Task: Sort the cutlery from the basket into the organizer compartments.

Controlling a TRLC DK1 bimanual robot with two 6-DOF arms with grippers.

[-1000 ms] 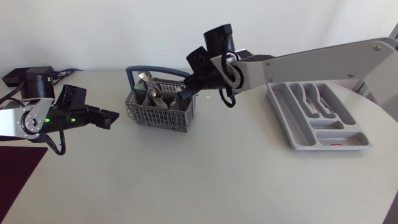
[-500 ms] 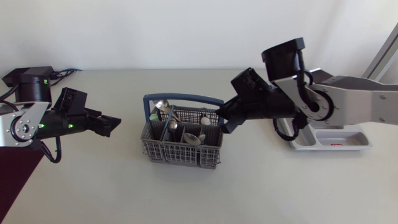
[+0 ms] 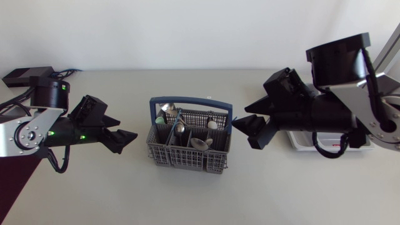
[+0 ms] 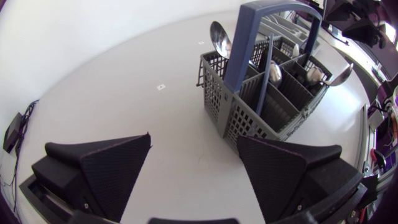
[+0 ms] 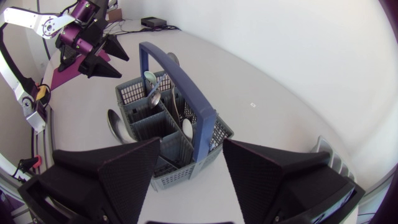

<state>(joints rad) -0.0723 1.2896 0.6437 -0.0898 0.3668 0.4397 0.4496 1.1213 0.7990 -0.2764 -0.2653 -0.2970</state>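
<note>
A grey mesh cutlery basket (image 3: 187, 153) with a blue handle (image 3: 190, 100) stands mid-table and holds several spoons (image 3: 200, 144). My left gripper (image 3: 128, 141) is open just left of it, fingers pointing at the basket. My right gripper (image 3: 245, 132) is open just right of the basket, clear of it. In the left wrist view the basket (image 4: 249, 118) sits ahead of the open gripper (image 4: 193, 158). In the right wrist view the basket (image 5: 140, 127) lies ahead of the open gripper (image 5: 189, 168). The grey organizer (image 3: 304, 144) is mostly hidden under my right arm.
A dark mat (image 3: 15, 172) lies at the table's left edge beneath my left arm. Bare tabletop runs along the front of the basket. My left arm (image 5: 87, 43) shows beyond the basket in the right wrist view.
The basket has come from the back left to mid-table with my right gripper at its right end. That gripper has since opened and drawn away right. My left gripper edged toward the basket.
</note>
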